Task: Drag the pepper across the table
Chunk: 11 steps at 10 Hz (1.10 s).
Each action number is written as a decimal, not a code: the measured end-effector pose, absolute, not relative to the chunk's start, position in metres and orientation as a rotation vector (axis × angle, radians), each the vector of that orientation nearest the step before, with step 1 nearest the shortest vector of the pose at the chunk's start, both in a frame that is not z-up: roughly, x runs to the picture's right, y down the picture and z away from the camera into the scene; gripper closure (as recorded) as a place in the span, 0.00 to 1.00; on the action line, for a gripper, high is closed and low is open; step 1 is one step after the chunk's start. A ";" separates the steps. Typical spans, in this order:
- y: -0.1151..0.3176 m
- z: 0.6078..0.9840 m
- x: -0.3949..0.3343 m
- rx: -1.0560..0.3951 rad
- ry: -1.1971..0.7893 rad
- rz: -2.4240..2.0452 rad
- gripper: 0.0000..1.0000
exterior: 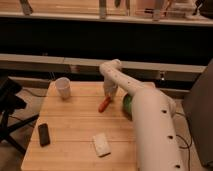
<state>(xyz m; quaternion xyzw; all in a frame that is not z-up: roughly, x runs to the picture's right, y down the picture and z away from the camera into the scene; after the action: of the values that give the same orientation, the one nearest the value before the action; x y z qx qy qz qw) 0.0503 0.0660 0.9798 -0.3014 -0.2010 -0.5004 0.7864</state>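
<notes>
The pepper (pixel 104 105) is seen lying near the middle of the table (pixel 70 120), slanted, with its upper end just under the gripper (pixel 109 93), which is lowered onto the far-centre part of the tabletop. The jaws are clenched; whether the pepper's tip is pinched between them or only pressed from above cannot be told. The main risk is judged to be loss of contact: a slim, rounded pepper caught only at one end could be rolled or pivoted out from under the fingers once a sideways pull is begun, so that the gripper would be drawn across bare wood. If too much downward force is applied, the pepper could be squashed or the fingers dragged hard against the plank grain. A green object (pixel 127 104) is lying just beside the pepper on the arm's side, partly hidden by the arm (pixel 150 125), and could be knocked if the drag is aimed that way. The cup (pixel 63 87) at the far left, the sponge (pixel 101 145) and the dark block (pixel 44 134) nearer the front are well apart, yet a long drag toward any of them could end in a collision.
</notes>
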 end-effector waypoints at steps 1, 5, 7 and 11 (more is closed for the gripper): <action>0.066 0.980 0.050 -0.650 -0.433 -1.079 1.00; 0.071 0.977 0.053 -0.653 -0.428 -1.080 1.00; 0.071 0.976 0.053 -0.653 -0.430 -1.079 1.00; 0.072 0.975 0.053 -0.654 -0.429 -1.079 1.00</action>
<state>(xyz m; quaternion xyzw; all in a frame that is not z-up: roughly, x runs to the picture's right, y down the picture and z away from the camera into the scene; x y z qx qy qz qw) 0.0532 0.0724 0.9753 -0.3033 -0.1990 -0.5004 0.7861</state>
